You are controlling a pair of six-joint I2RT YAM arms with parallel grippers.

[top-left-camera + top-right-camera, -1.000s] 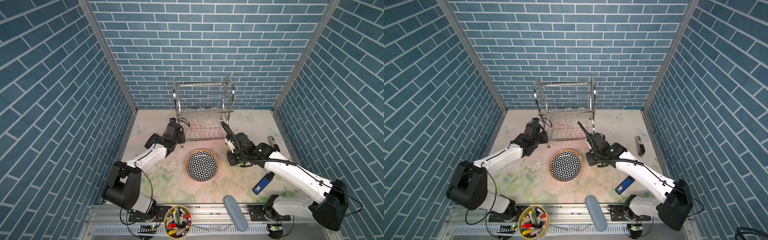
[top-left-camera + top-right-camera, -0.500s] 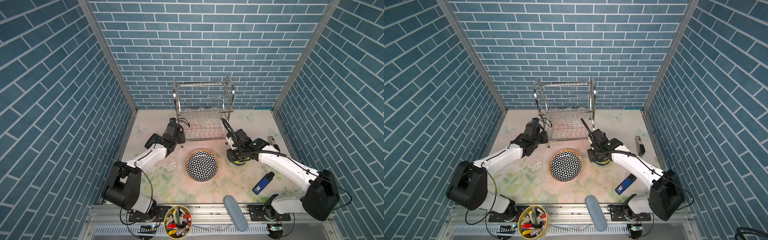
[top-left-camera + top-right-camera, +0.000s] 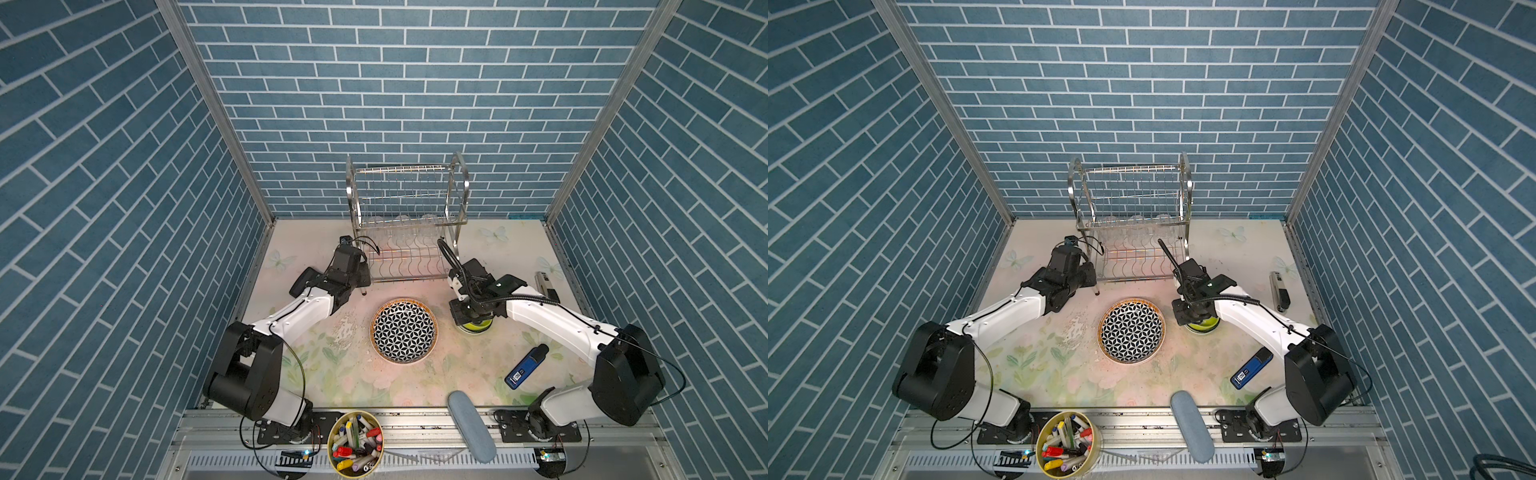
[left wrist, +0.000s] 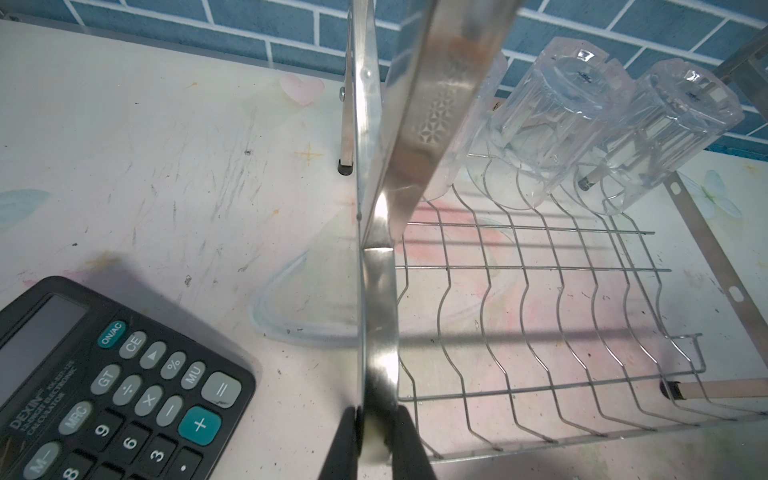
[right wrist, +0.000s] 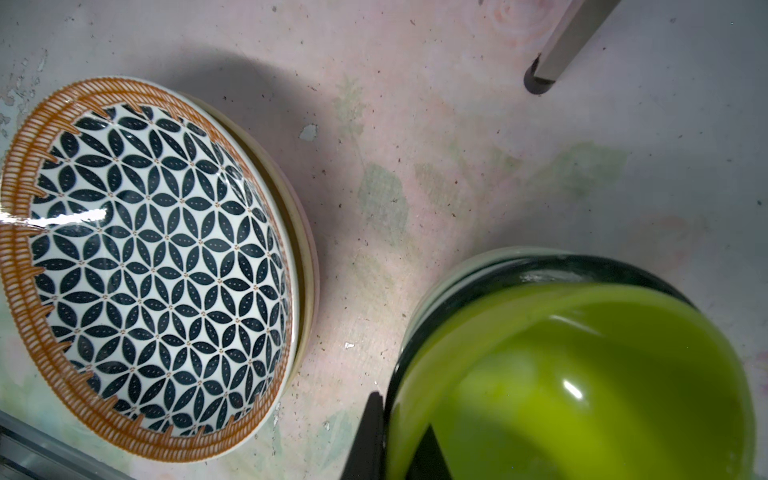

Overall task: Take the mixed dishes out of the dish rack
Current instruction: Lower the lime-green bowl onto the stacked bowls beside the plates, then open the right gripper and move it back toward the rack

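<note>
The dish rack [image 3: 405,195] [image 3: 1129,187] stands at the back wall. Two clear tumblers [image 4: 540,124] [image 4: 665,137] hang upside down inside it, and a third shows only as an edge behind the frame. My left gripper [image 4: 376,436] [image 3: 362,286] is shut on the rack's front left frame strip [image 4: 378,332]. The star-patterned plate [image 3: 404,330] [image 5: 153,257] lies on the table on top of other plates. To its right my right gripper [image 5: 399,432] [image 3: 465,320] is shut on the rim of the lime bowl [image 5: 582,374] [image 3: 1202,326], which is nested in other bowls [image 5: 457,274].
A black calculator [image 4: 104,386] lies beside the rack's left leg. A blue device [image 3: 525,365], a grey-blue case [image 3: 471,426] and a black-and-silver tool [image 3: 546,284] lie on the right. The marker tub [image 3: 355,440] stands at the front edge.
The right arm has drawn its elbow in and come down over the bowls, and the lime bowl now shows under its gripper. The left arm has not moved.
</note>
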